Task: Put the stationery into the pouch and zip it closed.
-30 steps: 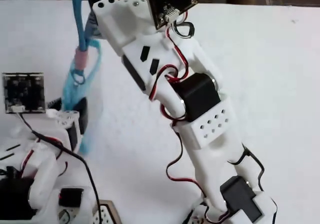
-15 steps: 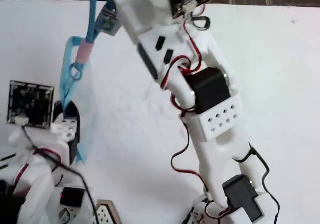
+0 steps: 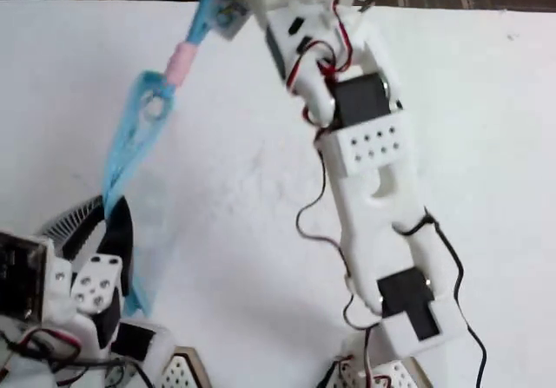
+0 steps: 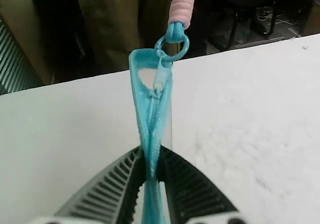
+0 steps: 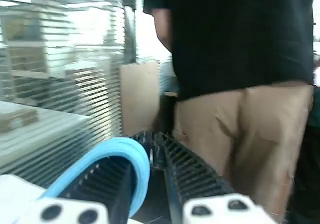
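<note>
Right jaws hauled strap (image 3: pixel 204 10) farther; pouch (image 3: pixel 119 164) stretched taut.

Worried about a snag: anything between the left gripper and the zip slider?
Nothing visible does. The pouch's zip edge runs bare from the left gripper to the slider; the right gripper holds the strap beyond.

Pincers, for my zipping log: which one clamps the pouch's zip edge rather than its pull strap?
The left pincer, shut on the zip edge of the turquoise plastic pouch; the right pincer holds only the blue pull strap.
</note>
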`<action>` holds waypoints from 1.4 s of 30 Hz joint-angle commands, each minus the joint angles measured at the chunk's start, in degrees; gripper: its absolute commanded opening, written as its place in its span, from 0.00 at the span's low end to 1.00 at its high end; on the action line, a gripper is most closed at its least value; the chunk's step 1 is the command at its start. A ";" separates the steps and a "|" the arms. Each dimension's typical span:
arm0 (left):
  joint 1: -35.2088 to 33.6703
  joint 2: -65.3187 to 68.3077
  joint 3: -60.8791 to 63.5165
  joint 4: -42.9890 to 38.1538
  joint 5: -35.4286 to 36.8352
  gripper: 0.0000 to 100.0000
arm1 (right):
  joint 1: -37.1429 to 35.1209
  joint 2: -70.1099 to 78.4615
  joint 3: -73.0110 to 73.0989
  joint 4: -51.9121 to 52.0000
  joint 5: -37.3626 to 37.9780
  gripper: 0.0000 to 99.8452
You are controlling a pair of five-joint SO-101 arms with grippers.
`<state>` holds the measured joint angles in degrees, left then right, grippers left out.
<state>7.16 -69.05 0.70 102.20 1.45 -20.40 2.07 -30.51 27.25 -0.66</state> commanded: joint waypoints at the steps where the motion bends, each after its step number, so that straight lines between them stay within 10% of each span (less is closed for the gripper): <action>1: 1.89 -1.63 -2.20 0.26 0.35 0.02 | 6.20 2.07 -2.55 -3.91 -0.79 0.02; 17: 1.89 -1.54 -2.55 0.18 0.18 0.02 | 23.78 21.14 -16.18 -7.25 -1.05 0.02; 30: 1.45 -1.36 -2.64 -0.53 0.09 0.02 | 19.21 29.05 -43.87 28.88 0.62 0.02; 42: -9.10 0.13 0.62 -15.82 -7.91 0.02 | 0.66 24.66 -64.00 65.63 4.31 0.47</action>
<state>-0.04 -70.64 0.97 91.47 -4.70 -16.44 30.46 -93.19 87.12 3.47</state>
